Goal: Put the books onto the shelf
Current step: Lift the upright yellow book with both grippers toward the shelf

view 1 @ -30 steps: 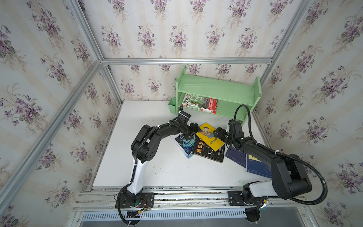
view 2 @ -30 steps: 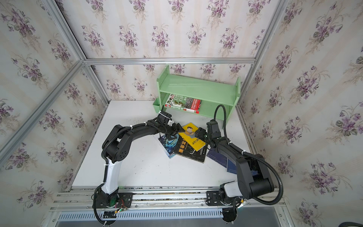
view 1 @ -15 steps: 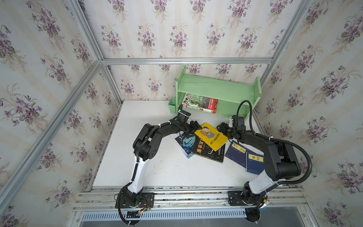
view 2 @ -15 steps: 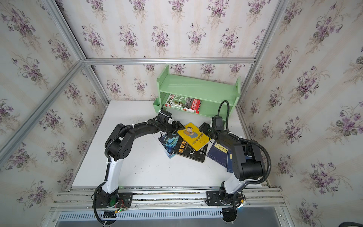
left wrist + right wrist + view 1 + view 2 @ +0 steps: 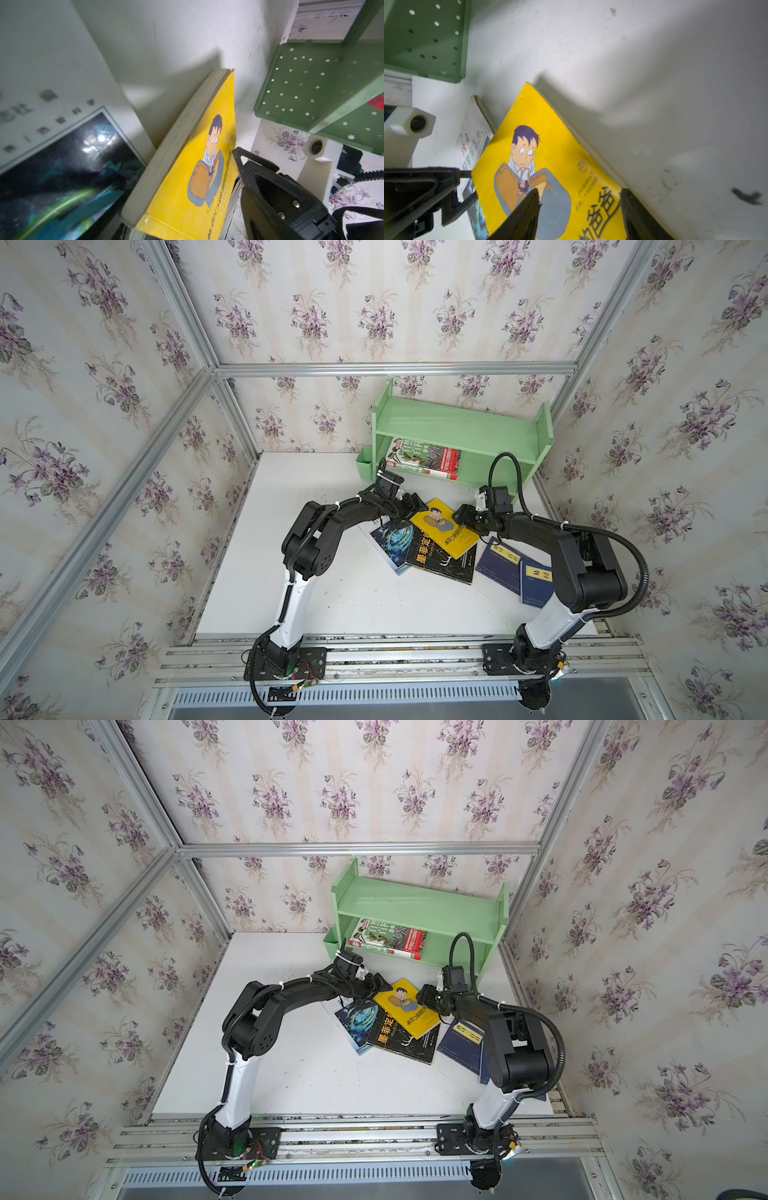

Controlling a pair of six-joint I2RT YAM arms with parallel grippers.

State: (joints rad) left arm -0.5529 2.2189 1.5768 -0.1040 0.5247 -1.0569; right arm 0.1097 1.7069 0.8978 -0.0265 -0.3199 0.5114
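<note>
The white table (image 5: 332,597) carries all items. We locate the shelf (image 5: 461,429) beyond both grippers, against the rear wall. The green nature book (image 5: 424,458) lies flat on its lower tier, just beyond the left gripper (image 5: 415,507).

The black book (image 5: 440,562) lies on the arm-base side of both grippers. It overlaps the white-blue swirl book (image 5: 388,541), which sits under the left gripper's wrist. The first navy book (image 5: 500,561) and the second navy book (image 5: 536,583) lie under the right arm, behind the right gripper (image 5: 462,516).

The yellow book (image 5: 442,526) lies between the two grippers, resting on the black book.

The right gripper's jaws stand part-way apart and straddle one edge of the yellow book. One finger (image 5: 527,214) is over the cartoon man and the other is past the edge. We cannot tell whether either presses the book.

The left gripper's jaws stand wide, with one tip at the opposite edge of the yellow book.

The small green cup (image 5: 365,462) hangs on the shelf end nearest the left gripper.
</note>
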